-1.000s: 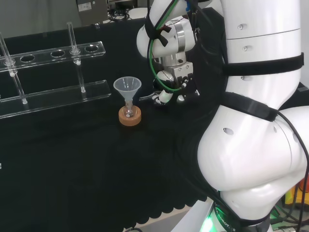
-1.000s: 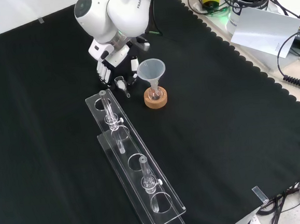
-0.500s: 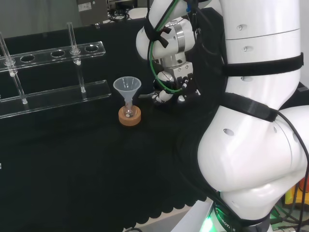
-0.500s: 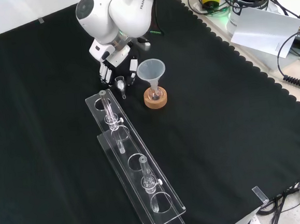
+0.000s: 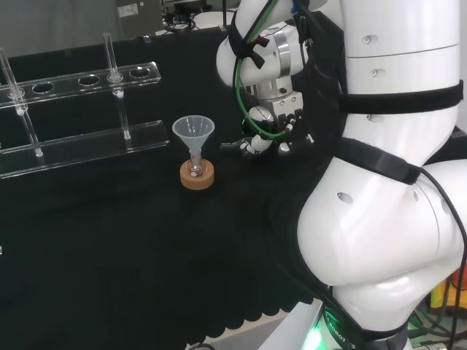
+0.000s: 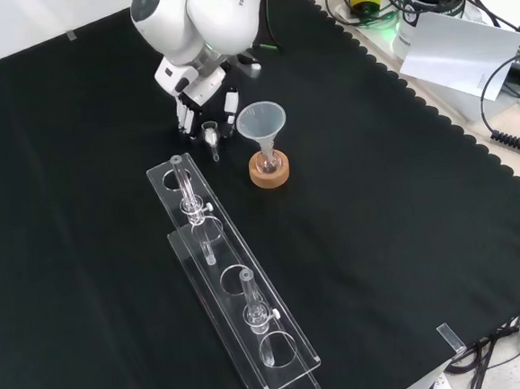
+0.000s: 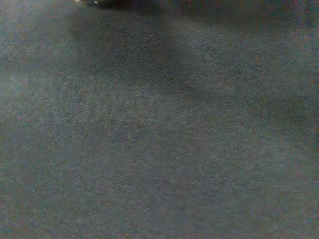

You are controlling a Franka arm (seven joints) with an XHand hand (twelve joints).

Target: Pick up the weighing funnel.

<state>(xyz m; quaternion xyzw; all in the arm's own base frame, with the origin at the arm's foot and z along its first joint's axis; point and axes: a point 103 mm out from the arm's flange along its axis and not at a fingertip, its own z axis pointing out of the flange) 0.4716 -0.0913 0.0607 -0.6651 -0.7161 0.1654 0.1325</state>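
Observation:
The weighing funnel [image 6: 210, 133], a small clear scoop with a short stem, hangs above the black cloth between the fingers [image 6: 230, 102] and thumb of the hand [image 6: 201, 104]. In the head view the hand [image 5: 264, 143] sits under the white wrist, with the weighing funnel [image 5: 232, 145] poking out to its left. The hand is shut on it, a little above the cloth. Just right of it in the front view stands the big funnel [image 6: 262, 122].
The big funnel [image 5: 193, 132] stands stem down in a small flask on a cork ring [image 5: 197, 178]. A clear tube rack [image 6: 236, 295] with glass tubes lies nearer in the front view; in the head view the rack [image 5: 80, 140] is far left. Cloth [image 7: 159, 129] lies below the wrist.
The hand has risen off the cloth with the weighing funnel in it and shifted slightly right in the head view. The big funnel and the rack have stayed put.

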